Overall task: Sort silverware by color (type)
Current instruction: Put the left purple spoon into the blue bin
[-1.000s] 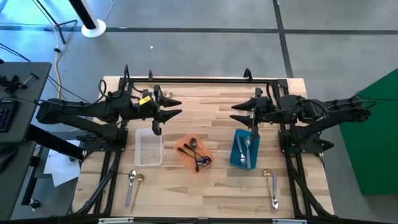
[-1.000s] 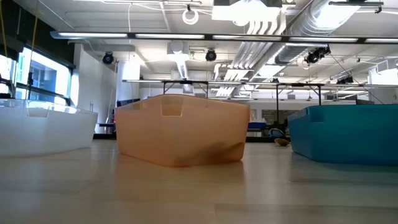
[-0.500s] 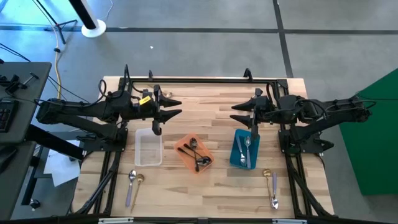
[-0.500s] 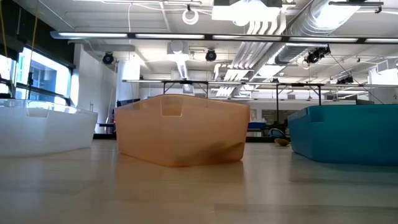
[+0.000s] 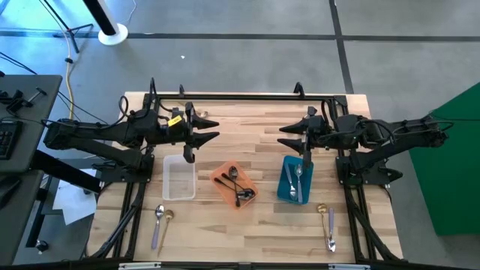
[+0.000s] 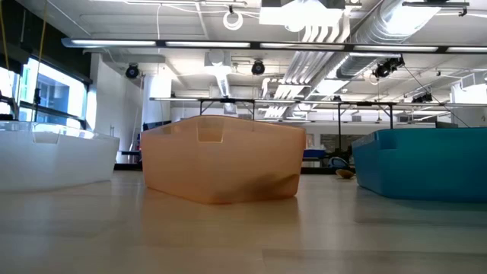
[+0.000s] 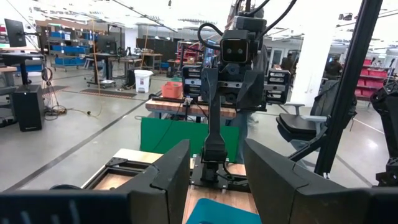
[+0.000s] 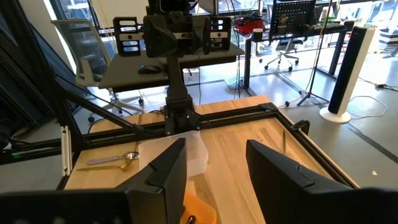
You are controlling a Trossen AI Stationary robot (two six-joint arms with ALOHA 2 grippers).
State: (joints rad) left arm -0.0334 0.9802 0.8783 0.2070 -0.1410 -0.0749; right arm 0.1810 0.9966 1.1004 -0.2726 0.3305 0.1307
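Three trays sit mid-table: a clear tray [image 5: 179, 177], an orange tray [image 5: 235, 185] with dark spoons, and a blue tray [image 5: 295, 180] with silver spoons. Two loose spoons [image 5: 161, 221] lie near the near-left corner, one with a lilac handle, one gold. Two more spoons [image 5: 327, 223] lie near the near-right corner. My left gripper [image 5: 212, 129] hovers open above the table's far left, over the clear tray's far end. My right gripper [image 5: 288, 133] hovers open at the far right, above the blue tray's far end. Both point toward the table's middle.
The low view shows the clear tray [image 6: 53, 156], orange tray [image 6: 222, 167] and blue tray [image 6: 422, 164] standing on the wood top. A black frame rail [image 5: 240, 96] runs along the far edge. Bare wood lies between the trays and along the near edge.
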